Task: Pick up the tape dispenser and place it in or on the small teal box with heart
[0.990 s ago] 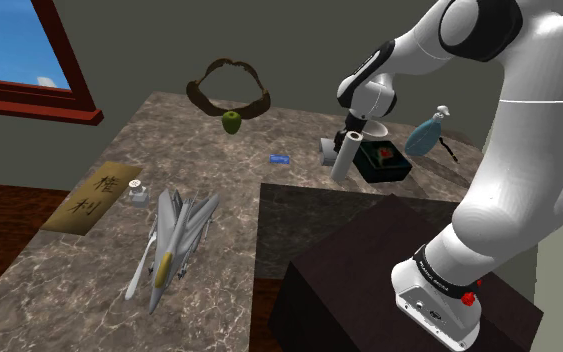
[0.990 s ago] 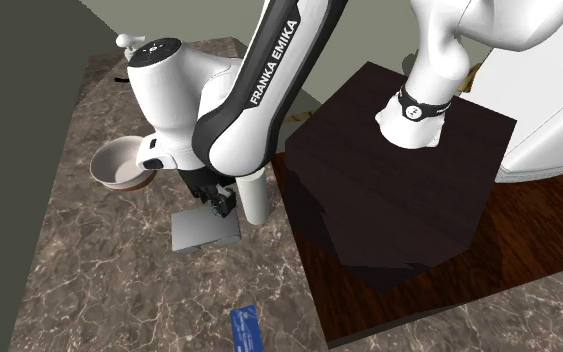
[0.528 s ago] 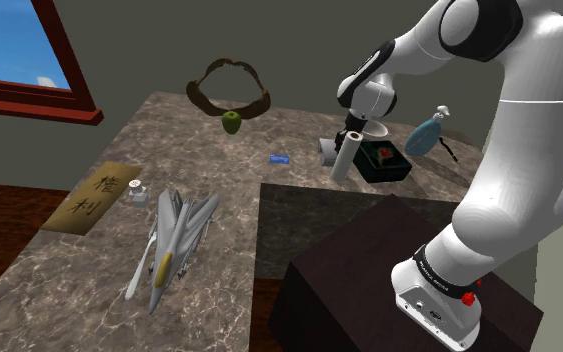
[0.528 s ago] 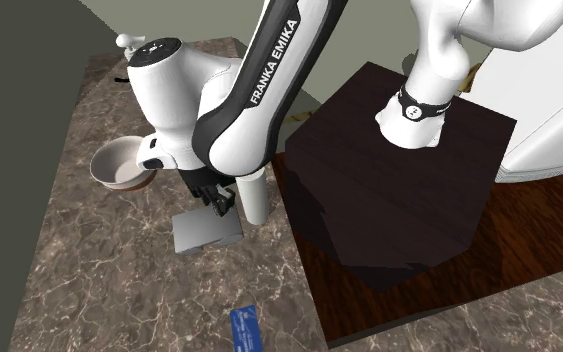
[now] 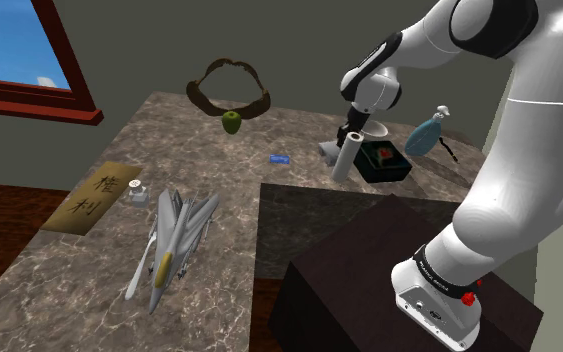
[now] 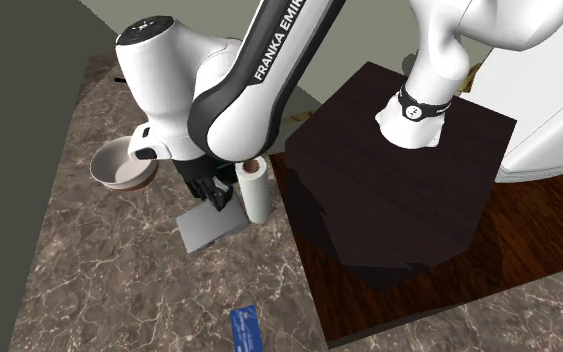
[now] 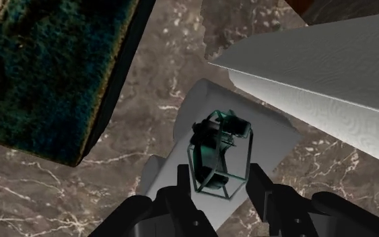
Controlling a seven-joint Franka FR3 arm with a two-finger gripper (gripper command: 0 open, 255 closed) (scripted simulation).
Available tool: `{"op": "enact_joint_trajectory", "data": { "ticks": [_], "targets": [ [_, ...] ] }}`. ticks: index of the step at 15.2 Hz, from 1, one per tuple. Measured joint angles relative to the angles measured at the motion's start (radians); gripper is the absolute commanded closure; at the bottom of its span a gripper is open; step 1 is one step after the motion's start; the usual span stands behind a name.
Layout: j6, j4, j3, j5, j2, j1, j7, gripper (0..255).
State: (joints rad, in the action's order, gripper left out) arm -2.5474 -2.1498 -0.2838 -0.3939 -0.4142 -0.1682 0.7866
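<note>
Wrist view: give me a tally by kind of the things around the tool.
tape dispenser: 1
white roll: 1
dark teal box: 1
Total: 3

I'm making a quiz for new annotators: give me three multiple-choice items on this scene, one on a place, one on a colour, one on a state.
1. In the shoulder view, the white roll stands on which side of the dark box? A left B right C on top
2. The small flat thing between the apple and the roll is: A red B blue C yellow
3. The gripper is: A wide open B shut on nothing C shut on the tape dispenser
Key: 1 A, the roll is just left of the box. 2 B, it is plainly blue. 3 C, the fingers clasp it.
</note>
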Motion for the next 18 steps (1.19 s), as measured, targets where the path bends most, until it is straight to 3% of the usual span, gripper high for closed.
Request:
{"op": "enact_joint_trajectory", "data": {
  "ticks": [18],
  "targets": [
    [0.185, 0.015, -0.065, 0.133, 0.186, 0.045, -0.108, 255]
  ]
}}
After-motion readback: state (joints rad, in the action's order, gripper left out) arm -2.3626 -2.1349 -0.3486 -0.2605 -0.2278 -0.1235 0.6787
